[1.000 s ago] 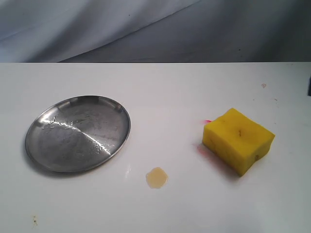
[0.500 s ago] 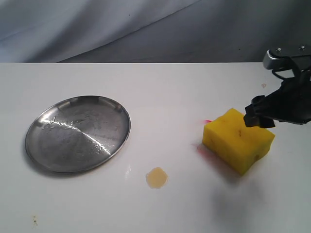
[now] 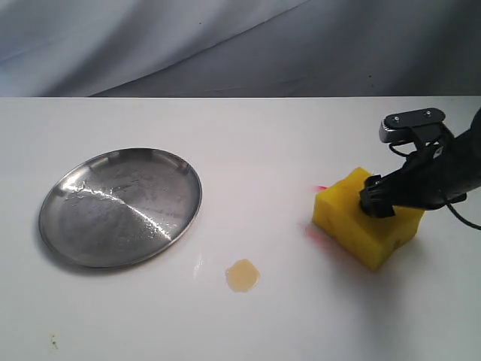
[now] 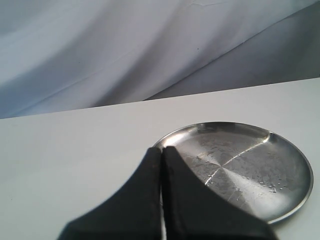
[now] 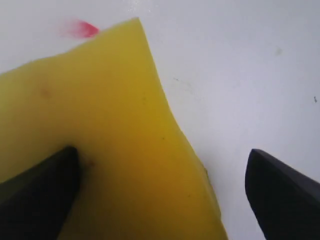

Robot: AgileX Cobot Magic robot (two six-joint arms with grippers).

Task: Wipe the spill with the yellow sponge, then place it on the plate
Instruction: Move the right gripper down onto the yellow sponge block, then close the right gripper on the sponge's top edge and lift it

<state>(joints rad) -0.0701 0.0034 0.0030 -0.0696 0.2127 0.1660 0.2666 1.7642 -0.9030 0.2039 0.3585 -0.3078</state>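
Note:
The yellow sponge [image 3: 359,224] lies on the white table at the right. My right gripper [image 3: 385,198] is down over its top, open. In the right wrist view one dark finger [image 5: 37,192] rests on the sponge's [image 5: 100,125] top face. The other finger [image 5: 282,192] hangs past the sponge's edge, over bare table. The spill [image 3: 242,275], a small tan blot, sits near the front middle, apart from the sponge. The steel plate [image 3: 68,233] lies at the left. My left gripper [image 4: 162,151] is shut on nothing, its tips well above the table; it does not show in the exterior view.
Pink-red smears [image 3: 321,187] mark the table beside the sponge; one [image 5: 82,29] also shows in the right wrist view. A grey cloth backdrop [image 3: 225,45] hangs behind the table's far edge. Small dark specks [image 3: 53,343] dot the front left.
My right arm has come in from the right edge and dropped onto the sponge's top. The sponge, spill and plate have not moved.

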